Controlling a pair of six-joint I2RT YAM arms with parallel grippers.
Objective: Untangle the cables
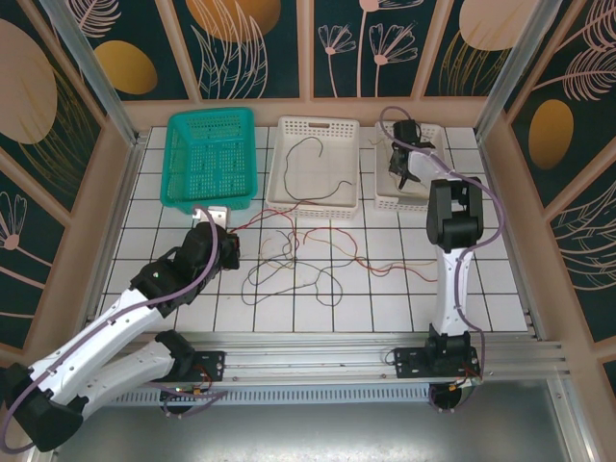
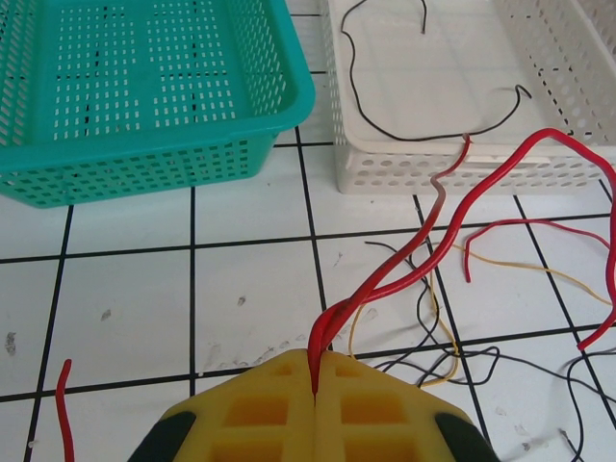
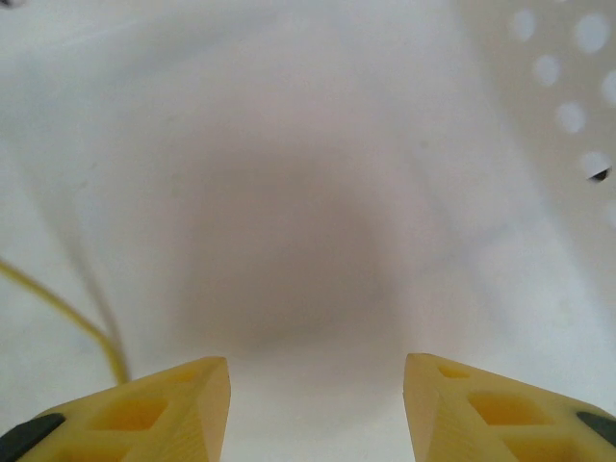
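Dark cable point(image 2: 404, 140) lies in white basket point(image 2: 433, 178); my left gripper point(image 2: 316, 371) pinches the red cable point(image 2: 404, 260); right gripper point(image 3: 318, 385) half-open, empty; tangle point(image 1: 289, 269) mostly unsorted.

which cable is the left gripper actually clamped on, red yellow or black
The red cable: it runs straight into the shut left gripper. The yellow cable lies loose on the tiles, and a dark cable rests in the white basket.
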